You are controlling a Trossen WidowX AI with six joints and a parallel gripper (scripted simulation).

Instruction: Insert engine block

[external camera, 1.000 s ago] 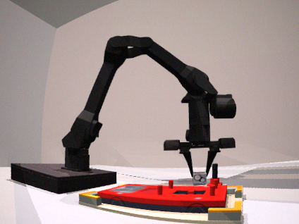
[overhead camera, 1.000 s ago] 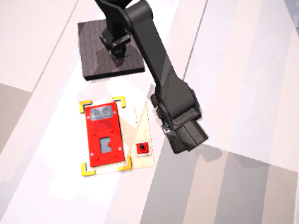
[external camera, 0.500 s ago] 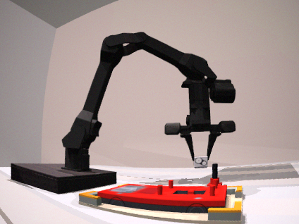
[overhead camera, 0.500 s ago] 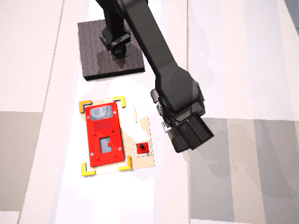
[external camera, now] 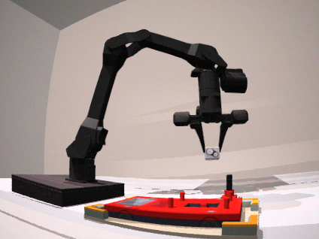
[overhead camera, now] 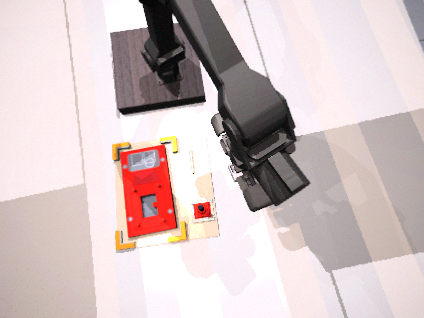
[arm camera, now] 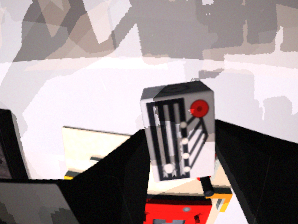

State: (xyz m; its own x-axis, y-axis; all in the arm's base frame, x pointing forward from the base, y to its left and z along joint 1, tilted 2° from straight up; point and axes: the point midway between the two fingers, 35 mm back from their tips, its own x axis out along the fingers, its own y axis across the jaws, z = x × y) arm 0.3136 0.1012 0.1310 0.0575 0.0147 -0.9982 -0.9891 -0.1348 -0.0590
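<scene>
The engine block is a small light grey box, with dark stripes and a red disc on top and two round pulleys on the side facing the exterior camera. My gripper is shut on it and holds it well above the board, roughly upright. The arm mostly hides it in the top view. I cannot tell which side has the slot. The red car body lies low on the board. Its rectangular opening is empty of the block, with a small red rib at one edge.
A beige board carries yellow-orange corner brackets around the car. A small red piece with an upright black post stands beside the car. Short red posts rise from the car. The dark arm base is behind.
</scene>
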